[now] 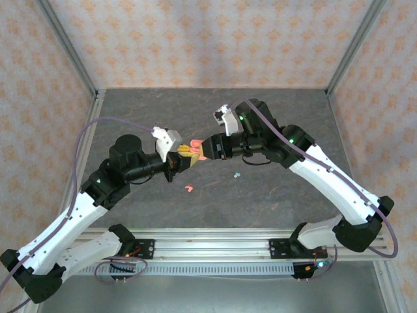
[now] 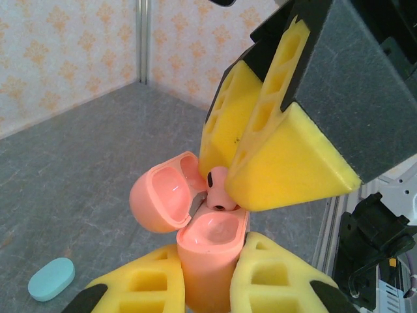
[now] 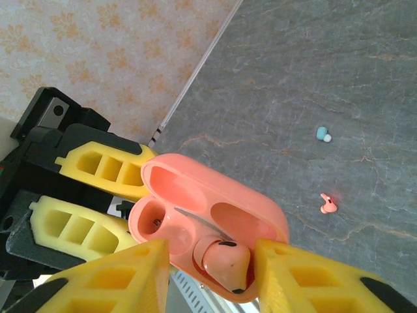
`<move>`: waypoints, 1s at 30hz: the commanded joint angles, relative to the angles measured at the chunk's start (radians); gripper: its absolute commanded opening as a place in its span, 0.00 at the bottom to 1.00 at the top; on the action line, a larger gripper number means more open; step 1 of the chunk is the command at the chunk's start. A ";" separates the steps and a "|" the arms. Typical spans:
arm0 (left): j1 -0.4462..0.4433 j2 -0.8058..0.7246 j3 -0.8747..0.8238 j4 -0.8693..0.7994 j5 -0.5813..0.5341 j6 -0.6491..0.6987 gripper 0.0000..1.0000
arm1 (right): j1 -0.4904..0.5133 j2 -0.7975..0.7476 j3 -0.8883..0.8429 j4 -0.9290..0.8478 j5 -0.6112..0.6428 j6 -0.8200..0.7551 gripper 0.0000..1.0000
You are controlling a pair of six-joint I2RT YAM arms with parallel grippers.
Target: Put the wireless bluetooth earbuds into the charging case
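Nearest the arm bases, a loose pink earbud lies on the grey table; a little further back and to the right, a teal earbud lies well apart from it; past these 2, above the middle of the table, the 2 grippers meet tip to tip; the left gripper is clamped on the base of a pink case, 1 yellow foam finger pressing each side; in the left wrist view the case stands upright with its lid swung open to the left; the right gripper comes in from the other side and is closed on a second pink earbud, pinched between its 2 yellow fingers; this held earbud sits at the mouth of 1 of the case's 2 wells, touching the rim; how deep it has gone in, I cannot tell; in the left wrist view a teal case lies flat and shut on the table, to the left of the held case and well apart from it; furthest back stand the patterned walls.
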 commanded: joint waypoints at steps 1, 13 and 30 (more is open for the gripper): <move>-0.004 -0.004 0.003 0.062 0.005 -0.005 0.00 | 0.007 0.011 0.030 -0.073 -0.021 -0.008 0.40; -0.006 0.016 0.008 0.080 0.004 -0.006 0.00 | 0.007 0.027 0.072 -0.143 -0.003 -0.035 0.27; -0.007 0.016 0.004 0.074 -0.009 -0.004 0.00 | -0.017 -0.030 0.124 -0.136 0.121 -0.039 0.18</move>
